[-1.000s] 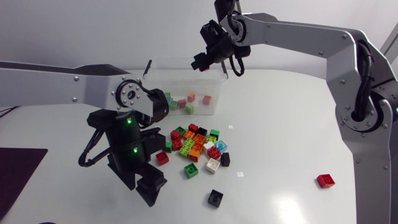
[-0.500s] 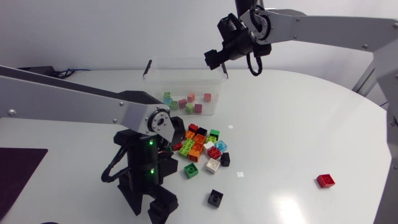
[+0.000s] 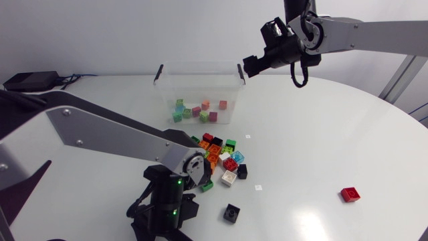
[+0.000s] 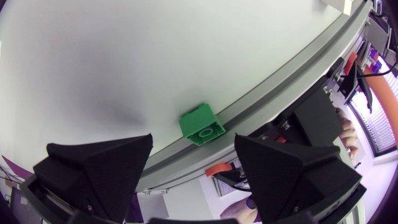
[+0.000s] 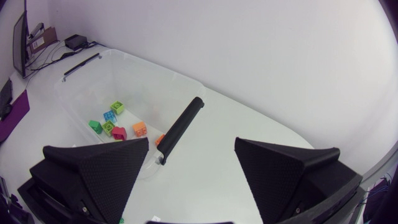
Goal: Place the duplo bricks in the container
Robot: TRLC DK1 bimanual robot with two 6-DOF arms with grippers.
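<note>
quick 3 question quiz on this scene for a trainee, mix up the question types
1. True or false: the right gripper, near the container, is open and holds nothing.
2. Fill in: the brick lying ahead of the open left gripper is ____ in colour.
3. Pick one: the lone red brick lies
A. inside the container
B. on the table, well apart from the pile
C. between the left gripper's fingers

Key: 1 true; 2 green; 3 B
</note>
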